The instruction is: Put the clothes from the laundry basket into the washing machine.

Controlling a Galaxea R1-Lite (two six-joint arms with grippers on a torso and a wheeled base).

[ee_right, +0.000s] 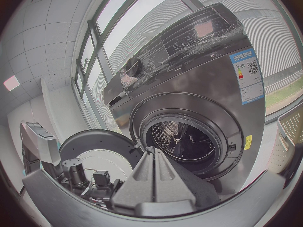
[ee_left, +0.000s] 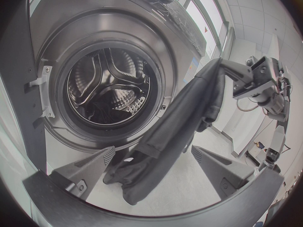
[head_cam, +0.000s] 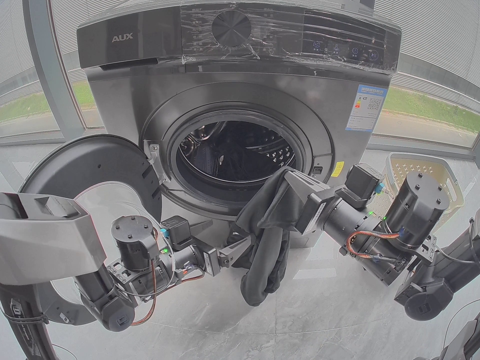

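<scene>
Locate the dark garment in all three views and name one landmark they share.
Head view: the dark garment hangs from the right gripper, just below the drum opening.
Left wrist view: the garment drapes from that gripper, beside the drum opening.
Right wrist view: a strip of it shows beside the shut gripper, before the drum opening.
Shared landmark: the drum opening.

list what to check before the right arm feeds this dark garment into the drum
1. door swung open: ok
2. right tool shut on dark garment: ok
3. drum has room above the clothes inside: ok
4. garment's tail clear of the rim: not ok, it hangs below the opening
5. left tool open, ready to lift the tail: ok
6. left tool touching the cloth: cannot tell
</scene>
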